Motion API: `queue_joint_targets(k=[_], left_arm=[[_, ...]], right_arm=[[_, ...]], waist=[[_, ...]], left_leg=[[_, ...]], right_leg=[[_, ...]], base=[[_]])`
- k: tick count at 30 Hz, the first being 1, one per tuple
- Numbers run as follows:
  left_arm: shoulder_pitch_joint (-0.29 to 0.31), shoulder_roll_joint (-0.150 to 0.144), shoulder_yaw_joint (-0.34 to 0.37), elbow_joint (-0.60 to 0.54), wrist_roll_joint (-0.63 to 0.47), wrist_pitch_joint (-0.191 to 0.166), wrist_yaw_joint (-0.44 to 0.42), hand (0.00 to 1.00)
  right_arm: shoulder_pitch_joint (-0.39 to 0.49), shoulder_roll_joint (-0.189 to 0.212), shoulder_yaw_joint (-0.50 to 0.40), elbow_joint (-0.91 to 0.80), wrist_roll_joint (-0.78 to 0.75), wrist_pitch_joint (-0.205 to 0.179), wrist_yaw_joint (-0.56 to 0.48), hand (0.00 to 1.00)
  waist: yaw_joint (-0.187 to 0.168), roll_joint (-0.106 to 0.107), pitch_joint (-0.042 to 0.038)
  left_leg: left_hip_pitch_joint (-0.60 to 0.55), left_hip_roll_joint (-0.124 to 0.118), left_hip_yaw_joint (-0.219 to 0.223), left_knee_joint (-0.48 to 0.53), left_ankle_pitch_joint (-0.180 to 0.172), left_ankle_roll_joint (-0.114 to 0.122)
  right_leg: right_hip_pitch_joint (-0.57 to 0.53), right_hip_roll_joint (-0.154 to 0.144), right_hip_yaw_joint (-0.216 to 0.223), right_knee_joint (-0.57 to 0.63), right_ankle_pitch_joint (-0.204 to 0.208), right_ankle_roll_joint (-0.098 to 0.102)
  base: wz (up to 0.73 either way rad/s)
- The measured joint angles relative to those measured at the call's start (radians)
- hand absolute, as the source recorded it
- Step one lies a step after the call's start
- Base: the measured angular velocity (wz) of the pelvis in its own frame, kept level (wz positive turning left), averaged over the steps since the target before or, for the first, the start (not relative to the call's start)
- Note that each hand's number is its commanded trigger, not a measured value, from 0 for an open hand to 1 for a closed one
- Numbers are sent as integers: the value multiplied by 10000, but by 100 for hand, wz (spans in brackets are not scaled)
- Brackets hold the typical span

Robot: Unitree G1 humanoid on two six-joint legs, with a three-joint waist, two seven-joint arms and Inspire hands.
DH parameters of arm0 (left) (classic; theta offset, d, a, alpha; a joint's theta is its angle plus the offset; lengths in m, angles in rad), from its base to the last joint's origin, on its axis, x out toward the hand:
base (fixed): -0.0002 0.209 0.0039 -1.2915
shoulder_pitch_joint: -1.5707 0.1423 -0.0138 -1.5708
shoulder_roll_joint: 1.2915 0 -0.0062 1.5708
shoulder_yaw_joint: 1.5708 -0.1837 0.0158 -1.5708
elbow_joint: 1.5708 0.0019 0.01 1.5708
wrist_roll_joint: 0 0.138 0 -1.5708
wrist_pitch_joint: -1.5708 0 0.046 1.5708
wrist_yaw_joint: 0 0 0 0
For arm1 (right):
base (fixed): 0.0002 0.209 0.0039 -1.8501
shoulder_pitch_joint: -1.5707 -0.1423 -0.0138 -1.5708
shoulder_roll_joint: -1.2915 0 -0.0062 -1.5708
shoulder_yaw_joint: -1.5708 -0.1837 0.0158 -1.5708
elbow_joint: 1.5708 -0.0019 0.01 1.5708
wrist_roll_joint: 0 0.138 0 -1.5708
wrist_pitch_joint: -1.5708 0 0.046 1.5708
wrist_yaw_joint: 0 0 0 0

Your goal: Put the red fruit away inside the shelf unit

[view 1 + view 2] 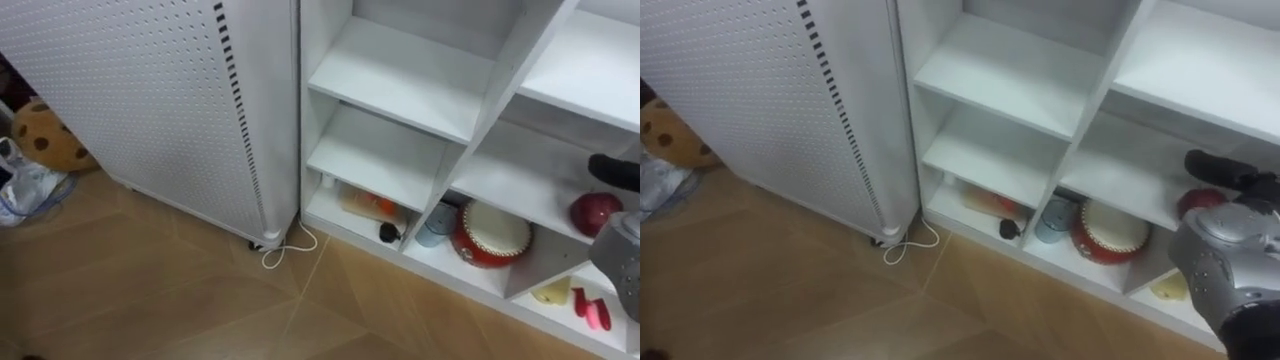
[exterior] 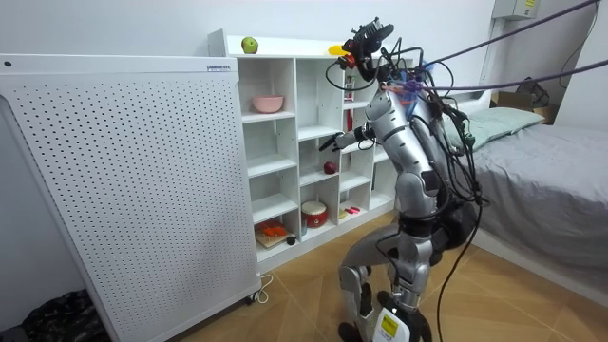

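Red apple point(image 1: 595, 212) shelved in closet point(image 1: 400, 75); green apple point(image 2: 249, 45) on top probably pending. Right hand point(image 1: 612, 171) just above the red apple, fingers straight, empty.

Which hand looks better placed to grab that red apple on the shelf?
Right, probably. The right hand is open and reaches into the closet, close above the red apple, with nothing between them.
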Motion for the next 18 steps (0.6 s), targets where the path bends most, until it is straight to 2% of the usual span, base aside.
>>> queue_joint_targets(k=[4, 7, 11, 14, 15, 18], left_arm=[[0, 5, -265, 10, -84, 310, 206, 0], [-1, -14, -353, 15, -85, 330, 207, 0], [-1, -29, -340, 24, -80, 331, 197, 0], [0, -144, -280, 14, 12, 319, 65, 0], [-1, -181, -269, 18, 16, 298, -28, 0], [-19, -293, -246, 197, 17, 246, -273, 0]], right_arm=[[-6, 5, 79, 114, -2, 89, -494, 0], [-4, 5, 342, 175, -4, 213, -591, 0], [29, 5, 323, 190, 30, 249, -476, 0], [376, 6, 319, 282, -41, 247, 47, 0], [639, 6, 322, 288, -137, 232, 342, 0], [1273, 5, 335, 295, -563, 166, 1351, 0]], waist=[[123, 17, 10], [249, 176, 112], [281, 314, 108], [301, 436, 114], [381, 511, 106], [479, 593, 95]], left_leg=[[66, -4, 18, 4, -19, 28], [349, -18, 9, 3, -77, 39], [561, -102, 18, -66, -105, 25], [1033, -44, 14, -323, -91, 62], [1308, 19, 21, -440, -108, 85], [2051, 9, 204, -930, -115, 108]], right_leg=[[65, -5, 13, -13, -12, 39], [354, -23, -1, -33, -36, 74], [559, -23, 35, -102, -70, 129], [1038, 41, 15, -433, -10, 210], [1315, 168, 50, -650, 46, 268], [1908, 181, 188, -1064, 141, 353]], base=[[0], [0], [0], [-3], [-14], [-14]])
